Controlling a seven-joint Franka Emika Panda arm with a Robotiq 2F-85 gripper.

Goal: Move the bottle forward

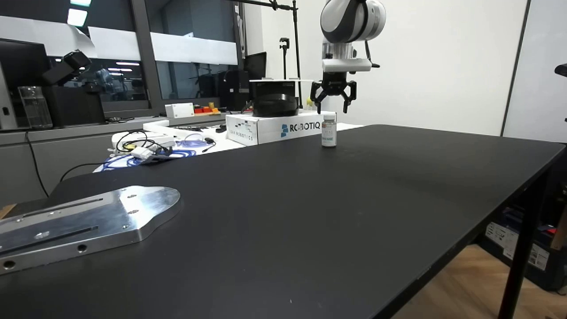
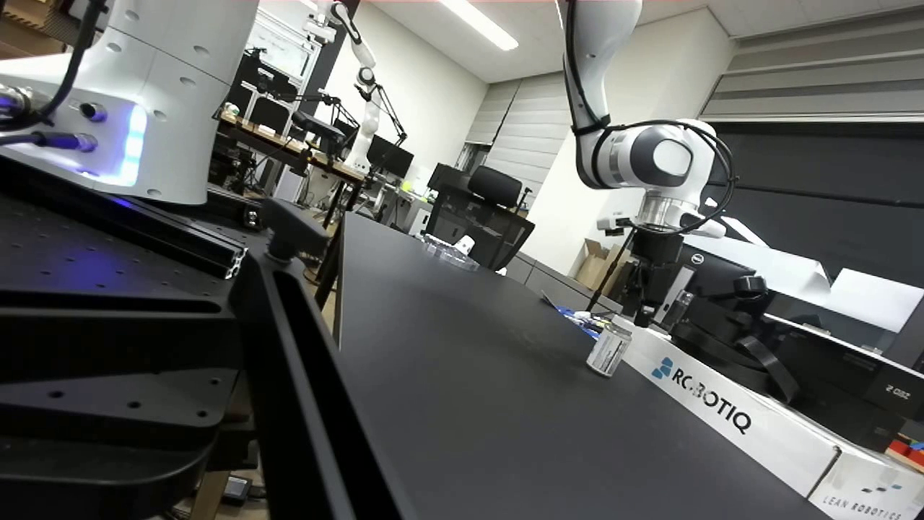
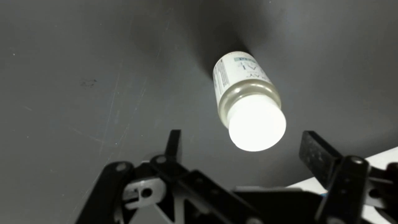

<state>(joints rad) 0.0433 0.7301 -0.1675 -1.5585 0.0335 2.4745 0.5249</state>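
The bottle [image 1: 328,130] stands upright on the black table [image 1: 283,190] near its far edge. It has a white cap and a white label. In the wrist view the bottle [image 3: 242,74] shows a blue-green band on its label, and its bright cap points toward the camera. It also shows in an exterior view [image 2: 608,350]. My gripper [image 1: 332,108] is open and empty above the bottle, fingers pointing down. In the wrist view the gripper's fingertips [image 3: 242,137] are wide apart, with the cap between and slightly ahead of them, touching neither. The gripper [image 2: 642,310] is partly dark against the background there.
A long white box [image 1: 288,128] with black lettering lies just beyond the table edge, close to the bottle; it also shows in an exterior view [image 2: 722,404]. A metal plate [image 1: 97,217] lies on the table. Cables [image 1: 150,150] lie beside the table.
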